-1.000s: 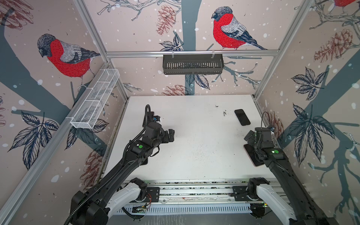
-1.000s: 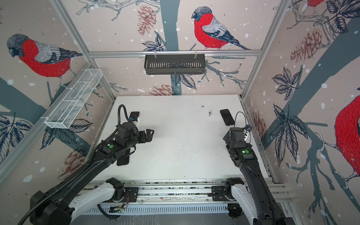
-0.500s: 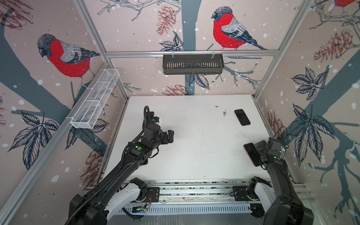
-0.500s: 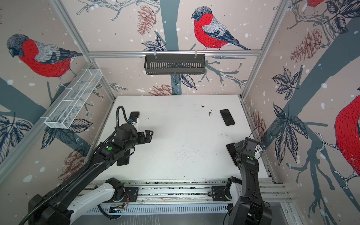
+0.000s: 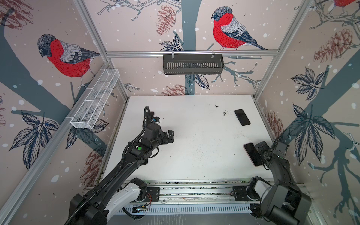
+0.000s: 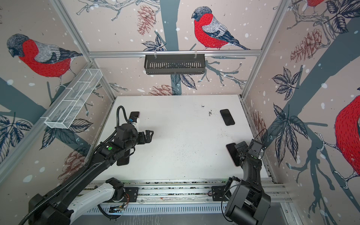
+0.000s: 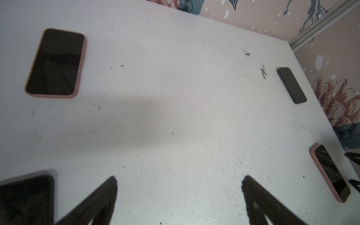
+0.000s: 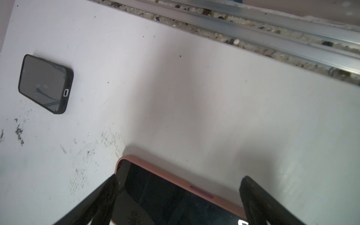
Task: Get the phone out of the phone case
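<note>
We count four phones on the white table (image 5: 194, 136), all flat rounded-corner slabs lying screen up, with glossy dark glass. Two sit in matte pink cases that look soft and rubbery, and two look black all round. The task one, the near pink-cased phone (image 5: 252, 154), lies by the table's right edge, close to the front rail, right at the right gripper (image 8: 180, 181). That gripper's jaws are spread wide with the phone's end showing between the two black fingers. Nothing is gripped, and we can't tell whether a finger touches the glass. The far pink-cased phone (image 7: 55, 63) is over on the left side, mostly hidden behind the left arm in both top views. The far black-cased phone (image 8: 45, 83) is back right, with a silver-ringed port in its end. The near dark phone (image 6: 123, 160) lies under the left arm, and we can't tell whether it has a case. The left gripper (image 7: 180, 178) is also wide open and holds nothing, above bare table. The tabletop is scuffed and peppered with black specks. There are two baskets on the walls: one long white wire-mesh basket (image 5: 95, 101) and one black slotted basket (image 5: 192, 64).
</note>
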